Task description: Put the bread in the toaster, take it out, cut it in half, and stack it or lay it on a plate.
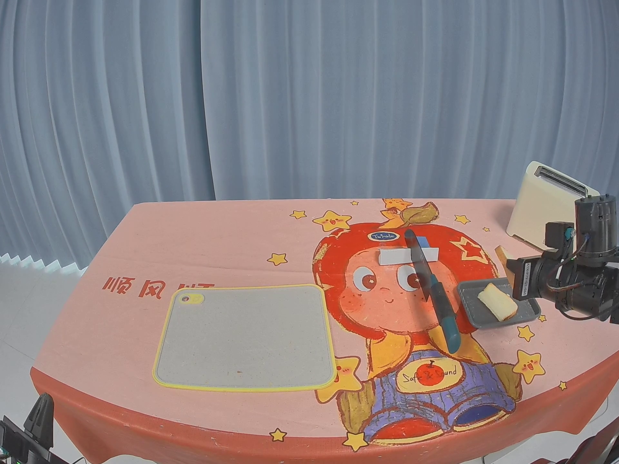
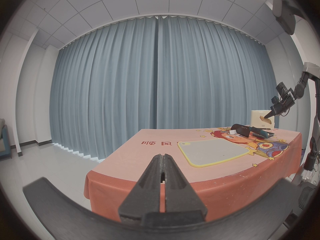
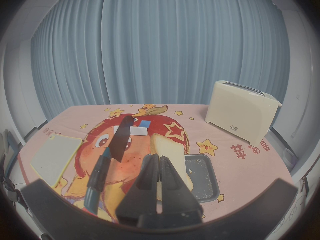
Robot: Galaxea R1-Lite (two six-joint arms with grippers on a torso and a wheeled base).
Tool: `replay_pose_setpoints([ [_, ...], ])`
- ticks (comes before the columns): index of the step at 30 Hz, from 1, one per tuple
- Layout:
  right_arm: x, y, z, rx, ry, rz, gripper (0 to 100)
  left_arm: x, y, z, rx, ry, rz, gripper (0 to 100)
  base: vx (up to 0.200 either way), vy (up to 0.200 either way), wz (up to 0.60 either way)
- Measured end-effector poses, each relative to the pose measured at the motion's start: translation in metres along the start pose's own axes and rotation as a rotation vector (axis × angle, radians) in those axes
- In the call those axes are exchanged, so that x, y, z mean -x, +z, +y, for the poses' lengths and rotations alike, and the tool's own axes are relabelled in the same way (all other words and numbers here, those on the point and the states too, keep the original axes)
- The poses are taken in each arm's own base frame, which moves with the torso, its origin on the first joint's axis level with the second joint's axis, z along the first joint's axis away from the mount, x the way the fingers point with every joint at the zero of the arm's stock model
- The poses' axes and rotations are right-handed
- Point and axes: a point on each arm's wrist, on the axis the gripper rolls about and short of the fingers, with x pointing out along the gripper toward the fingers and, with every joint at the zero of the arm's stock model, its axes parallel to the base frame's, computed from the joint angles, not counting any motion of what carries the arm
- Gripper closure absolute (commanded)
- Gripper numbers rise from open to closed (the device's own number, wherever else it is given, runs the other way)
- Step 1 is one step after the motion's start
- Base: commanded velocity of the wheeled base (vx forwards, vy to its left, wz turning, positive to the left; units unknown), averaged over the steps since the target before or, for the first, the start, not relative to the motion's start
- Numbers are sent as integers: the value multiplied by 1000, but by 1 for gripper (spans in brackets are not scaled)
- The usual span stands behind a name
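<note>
Currently, the right claw (image 3: 159, 158) is clenched on a bread slice (image 3: 171, 149), pinching it across its faces so that it stands on edge. Judged from the task, this piece is about to be stacked or laid down.

Directly beneath the claw sits a grey tray (image 3: 204, 180) dusted with crumbs, and the gripped slice is held clear above it. A second bread slice (image 1: 497, 301) lies flat on the tray, just below the claw tips.

Just to the claw's left, a knife (image 3: 107, 157) with a black blade and a teal handle lies on the table (image 1: 193, 240). Its blade crosses a white block (image 1: 400, 256), which probably keeps the tool easy to grasp.

Beyond the claw and to its right stands the cream toaster (image 3: 241, 112), slots upward and well apart from the slice. Toasting looks already done.

Well to the claw's left lies a yellow-rimmed cutting board (image 1: 245, 336), presumably used for halving.

Farthest off, the left claw (image 2: 163, 175) is clenched with nothing between its fingers, off the table's near corner.
</note>
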Motion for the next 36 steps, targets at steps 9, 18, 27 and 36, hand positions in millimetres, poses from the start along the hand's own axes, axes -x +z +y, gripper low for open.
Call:
replay_pose_setpoints([
  [9,-15,-9,-2,23,-30,61,100,0,0,0,0,0,-1,100,0,0,0],
  [18,-25,-17,-2,33,-49,106,100,0,0,0,0,0,0,100,0,0,0],
  [27,-33,-22,0,37,-52,137,100,0,0,0,0,0,0,100,0,0,0],
  [36,-38,-25,1,42,-57,155,100,0,0,0,0,1,0,100,0,0,0],
])
